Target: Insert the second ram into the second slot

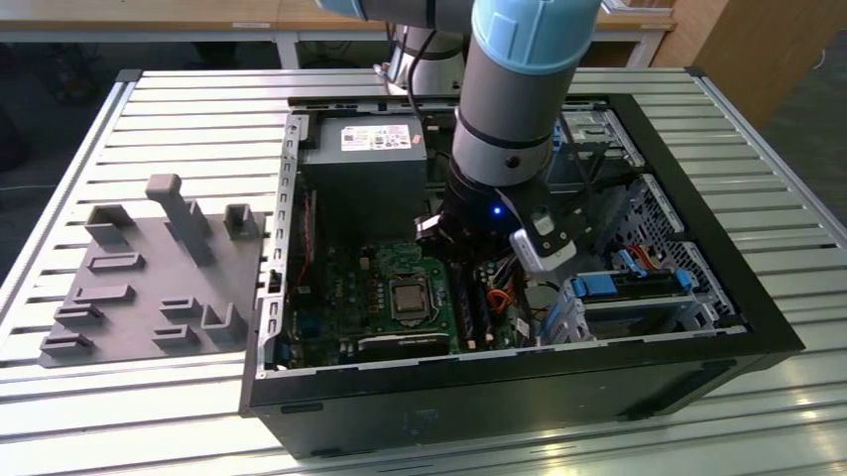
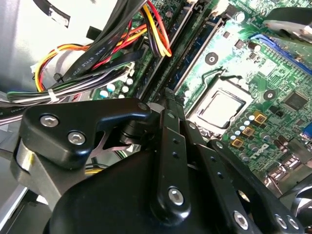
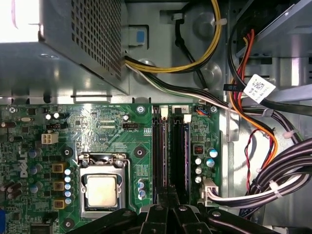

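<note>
– Inside the open black case (image 1: 530, 382), what crowds the arm (image 1: 510, 109)?
– A grey metal power box (image 1: 364, 169) with a perforated side sits just beyond it, and a thick bundle of red, yellow, orange and black cables (image 2: 97, 48) hangs beside the slots. On the other side of the slots is the square, shiny processor socket (image 3: 101, 187) on the green board (image 3: 107, 122).
– And the gripper (image 2: 168, 100)?
– Matte black, jointed links with silver screws, its tip down at the slots. It is shut, holding nothing.
– The ram stick (image 2: 197, 51)?
– Long, thin, bluish, lying along one of the narrow dark slots in the second wrist view, running away from the gripper's tip.
– Outside the case?
– A ribbed aluminium table (image 1: 198, 119), with a grey plastic tray (image 1: 146, 297) of blocks and pegs at the exterior view's left
</note>
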{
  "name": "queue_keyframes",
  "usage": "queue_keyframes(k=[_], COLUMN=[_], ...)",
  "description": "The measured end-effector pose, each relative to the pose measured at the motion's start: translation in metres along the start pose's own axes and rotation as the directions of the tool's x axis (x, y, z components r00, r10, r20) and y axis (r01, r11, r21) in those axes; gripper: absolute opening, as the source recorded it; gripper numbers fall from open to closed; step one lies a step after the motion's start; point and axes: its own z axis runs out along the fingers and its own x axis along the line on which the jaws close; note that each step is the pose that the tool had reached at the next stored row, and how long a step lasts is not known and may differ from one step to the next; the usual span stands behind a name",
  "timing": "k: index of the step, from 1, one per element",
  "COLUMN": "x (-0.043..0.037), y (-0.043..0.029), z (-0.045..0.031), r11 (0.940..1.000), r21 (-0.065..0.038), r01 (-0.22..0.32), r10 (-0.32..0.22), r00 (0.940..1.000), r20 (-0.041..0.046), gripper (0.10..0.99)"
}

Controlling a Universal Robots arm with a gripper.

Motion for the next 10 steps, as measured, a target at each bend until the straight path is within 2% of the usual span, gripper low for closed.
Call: queue_keyframes(k=[10], x=[-0.0002], y=[-0.0001], z=[0.0086], r11=[1.0000], r21=[0.001], r01=[0.000], r10=[0.000], r00=[1.0000], r20=[-0.0004], gripper=[0.102])
